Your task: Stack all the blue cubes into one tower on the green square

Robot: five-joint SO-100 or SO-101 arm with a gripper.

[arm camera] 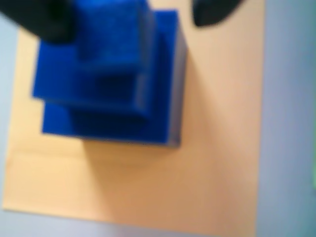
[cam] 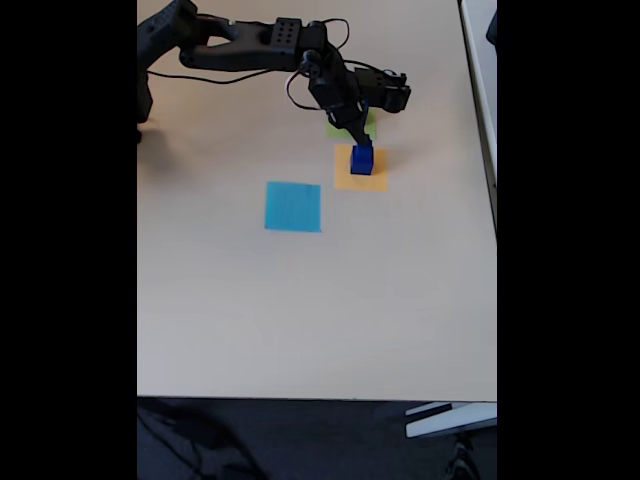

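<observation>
- The blue cubes (arm camera: 113,84) sit as a stepped tower (cam: 361,159) on the orange square (arm camera: 148,177), not on the green square (cam: 368,124), which lies just behind it toward the counter's (cam: 300,310) far edge, partly under the arm.
- Wrist view: the claw (arm camera: 133,19) is right above the stack, dark fingertips (arm camera: 44,22) on either side of the top cube. They are spread about as wide as that cube; contact is too blurred to call, so clamped or loose cannot be told.
- Judgement: the claw straddles the top cube because it is just letting that cube go on the stack.
- Look: dark blue, matte, foam-like solid blocks. At least three tiers show, widest at the bottom, each step offset toward one corner rather than centred.
- The light blue square (cam: 293,206) lies apart, nearer the counter's middle, with nothing on it.
</observation>
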